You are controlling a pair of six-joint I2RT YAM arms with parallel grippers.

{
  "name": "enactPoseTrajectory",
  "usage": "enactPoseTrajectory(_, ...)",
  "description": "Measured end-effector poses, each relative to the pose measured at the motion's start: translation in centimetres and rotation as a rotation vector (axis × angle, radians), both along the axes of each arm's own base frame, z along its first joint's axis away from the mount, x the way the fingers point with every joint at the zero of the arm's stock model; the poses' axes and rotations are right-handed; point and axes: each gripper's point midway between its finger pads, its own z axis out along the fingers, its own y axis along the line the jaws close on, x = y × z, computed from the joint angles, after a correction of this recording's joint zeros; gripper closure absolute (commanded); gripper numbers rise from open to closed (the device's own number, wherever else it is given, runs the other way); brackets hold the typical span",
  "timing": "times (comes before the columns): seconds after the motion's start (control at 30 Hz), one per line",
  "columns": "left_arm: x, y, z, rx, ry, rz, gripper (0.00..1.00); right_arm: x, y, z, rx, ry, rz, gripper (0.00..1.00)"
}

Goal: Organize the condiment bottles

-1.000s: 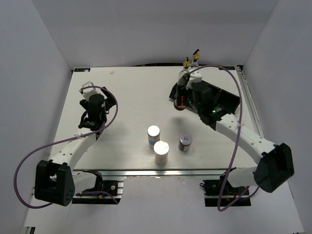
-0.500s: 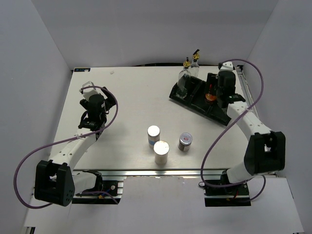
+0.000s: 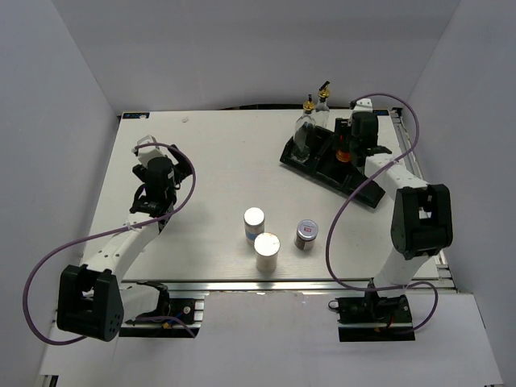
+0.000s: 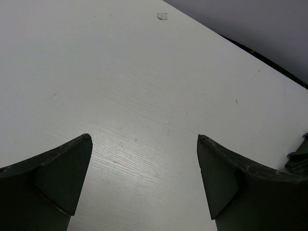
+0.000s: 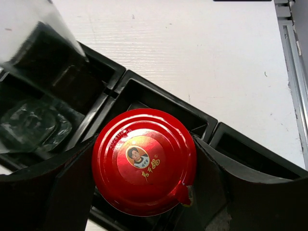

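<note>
My right gripper (image 3: 344, 150) is shut on the dark red-lidded jar (image 5: 144, 161), one finger against each side of its lid (image 3: 343, 153). It holds the jar over a compartment of the black tray (image 5: 159, 86). Two clear glass cruets with gold spouts (image 3: 305, 131) (image 3: 323, 105) stand at the tray's far left end, and one shows as clear glass in the right wrist view (image 5: 29, 29). Two white-topped shakers (image 3: 254, 223) (image 3: 267, 251) and the short silver-lidded jar (image 3: 307, 234) stand on the table near the front. My left gripper (image 4: 144, 136) is wide open and empty over bare table at the left (image 3: 151, 197).
The long black tray (image 3: 363, 187) lies diagonally at the back right, with open compartments to the right of the jar (image 5: 255, 149). Its corner shows at the right edge of the left wrist view (image 4: 299, 159). A small scrap (image 4: 162, 16) lies on the far table. White walls enclose the table.
My right arm has carried the red-lidded jar from in front of the tray's left end round to the tray's middle, and now holds it over a tray compartment. The left arm has not moved.
</note>
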Motion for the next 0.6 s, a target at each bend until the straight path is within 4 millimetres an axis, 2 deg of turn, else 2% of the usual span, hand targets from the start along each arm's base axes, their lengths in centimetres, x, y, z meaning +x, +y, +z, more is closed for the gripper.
enactPoseTrajectory(0.07, 0.0, 0.0, 0.1, 0.001, -0.003, -0.001, 0.02, 0.5, -0.3, -1.1, -0.006, 0.011, -0.006, 0.87)
enactPoseTrajectory(0.17, 0.1, 0.0, 0.1, 0.001, -0.005, -0.001, 0.02, 1.6, -0.8, -3.0, -0.014, 0.023, -0.002, 0.77)
enactPoseTrajectory(0.2, 0.1, 0.0, 0.1, 0.001, -0.005, -0.001, 0.02, 2.1, -1.0, -3.7, -0.015, 0.03, -0.001, 0.69)
enactPoseTrajectory(0.27, 0.1, 0.0, 0.1, 0.001, -0.005, -0.003, 0.02, 3.4, -1.2, -3.3, -0.003, 0.001, 0.003, 0.52)
enactPoseTrajectory(0.3, 0.1, 0.0, 0.1, 0.001, -0.005, -0.004, 0.02, 3.9, -1.1, -3.2, 0.008, -0.011, 0.011, 0.37)
enactPoseTrajectory(0.37, 0.1, 0.0, 0.1, 0.002, -0.005, -0.005, 0.02, 4.1, -1.1, -3.3, 0.02, -0.019, 0.016, 0.3)
enactPoseTrajectory(0.4, 0.1, -0.1, 0.1, 0.002, -0.005, -0.005, 0.02, 4.1, -1.2, -3.4, 0.023, -0.018, 0.014, 0.2)
enactPoseTrajectory(0.5, 0.1, -0.1, 0.2, 0.004, -0.007, -0.008, 0.02, 4.3, -1.3, -3.2, 0.042, -0.042, 0.003, 0.11)
enactPoseTrajectory(0.6, 0.1, -0.1, 0.2, 0.003, -0.009, -0.012, 0.02, 3.9, -1.4, -1.9, 0.051, -0.074, -0.002, 0.11)
